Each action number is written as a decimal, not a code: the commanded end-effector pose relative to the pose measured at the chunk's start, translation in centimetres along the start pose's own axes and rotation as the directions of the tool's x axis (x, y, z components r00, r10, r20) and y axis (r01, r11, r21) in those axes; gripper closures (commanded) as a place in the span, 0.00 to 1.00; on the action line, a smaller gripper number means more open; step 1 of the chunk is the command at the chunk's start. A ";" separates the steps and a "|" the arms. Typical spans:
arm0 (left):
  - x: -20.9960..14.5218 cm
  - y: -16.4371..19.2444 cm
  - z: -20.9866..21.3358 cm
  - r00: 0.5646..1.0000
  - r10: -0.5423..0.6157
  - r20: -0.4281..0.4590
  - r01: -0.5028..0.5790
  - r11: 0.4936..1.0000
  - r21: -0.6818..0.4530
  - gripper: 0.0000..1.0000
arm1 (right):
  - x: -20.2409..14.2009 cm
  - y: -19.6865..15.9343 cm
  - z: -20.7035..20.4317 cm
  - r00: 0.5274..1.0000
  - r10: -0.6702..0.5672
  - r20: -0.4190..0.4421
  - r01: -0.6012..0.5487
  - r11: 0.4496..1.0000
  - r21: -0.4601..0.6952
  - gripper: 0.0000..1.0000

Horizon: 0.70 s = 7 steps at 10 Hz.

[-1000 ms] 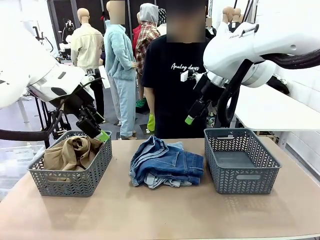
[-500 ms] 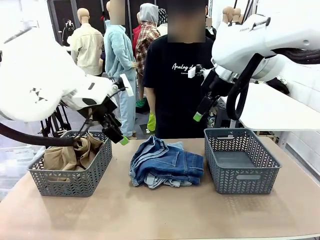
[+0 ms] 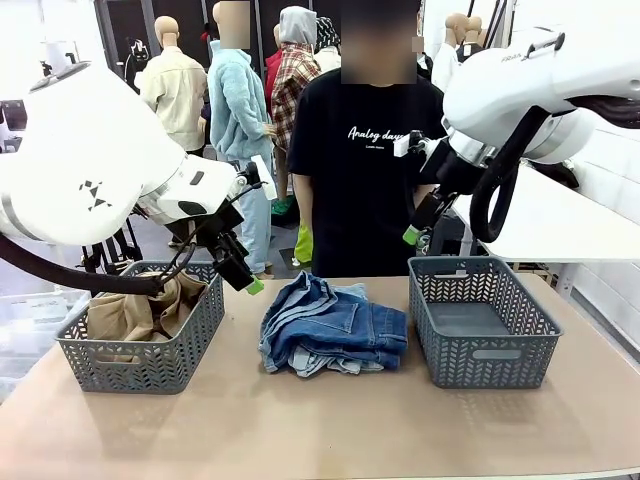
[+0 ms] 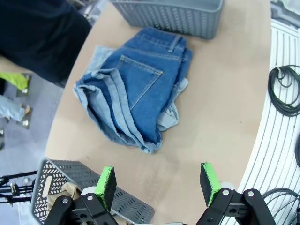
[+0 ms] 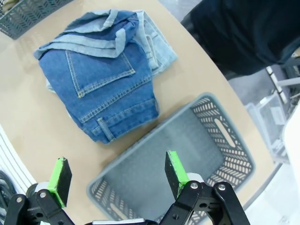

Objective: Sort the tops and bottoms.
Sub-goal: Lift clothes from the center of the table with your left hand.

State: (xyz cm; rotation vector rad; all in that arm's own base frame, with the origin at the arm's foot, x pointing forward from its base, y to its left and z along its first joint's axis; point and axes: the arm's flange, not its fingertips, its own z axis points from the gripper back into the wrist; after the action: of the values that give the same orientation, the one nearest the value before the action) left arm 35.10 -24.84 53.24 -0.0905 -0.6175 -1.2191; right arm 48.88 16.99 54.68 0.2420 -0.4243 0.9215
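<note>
A heap of blue denim bottoms (image 3: 332,330) lies mid-table, darker blue over pale washed blue; it also fills the left wrist view as the denim pile (image 4: 136,93) and the right wrist view as the denim pile (image 5: 101,79). The tan top (image 3: 140,305) sits bunched in the left grey basket (image 3: 140,365); the teal-green top is out of view. My left gripper (image 3: 245,280) hangs open above the gap between that basket and the denim, its pads (image 4: 105,180) empty. High above the right basket (image 3: 485,350), my right gripper (image 3: 415,232) is open and empty, pads (image 5: 174,171) apart.
The right basket (image 5: 187,154) holds nothing. A person in a black T-shirt (image 3: 365,160) stands at the far edge behind the denim. Cables (image 4: 286,89) lie off the table's near side. Bare tabletop (image 3: 320,420) spans the front.
My left arm has swung right from over the left basket towards the denim. My right gripper has drifted right and a little up above the right basket. The garments have stayed put.
</note>
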 end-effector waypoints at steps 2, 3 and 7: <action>1.6 1.7 -2.7 0.981 0.194 0.016 -0.195 0.974 0.118 0.07 | -1.3 0.2 0.9 1.000 -0.026 -0.004 0.026 1.000 -0.015 0.00; 2.4 2.2 -4.9 0.968 0.252 0.013 -0.252 0.962 0.107 0.07 | -1.7 0.2 1.3 0.999 -0.038 0.001 0.038 0.999 -0.024 0.00; 5.8 3.5 -10.8 0.954 0.301 -0.012 -0.298 0.948 0.114 0.07 | -2.2 0.0 1.2 0.999 -0.047 0.004 0.047 0.999 -0.014 0.00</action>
State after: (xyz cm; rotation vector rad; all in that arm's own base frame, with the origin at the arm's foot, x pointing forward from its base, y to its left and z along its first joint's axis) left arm 42.91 -31.17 47.00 -0.1003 -0.6070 -0.8954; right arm 47.93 15.16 55.27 0.2379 -0.4376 0.8867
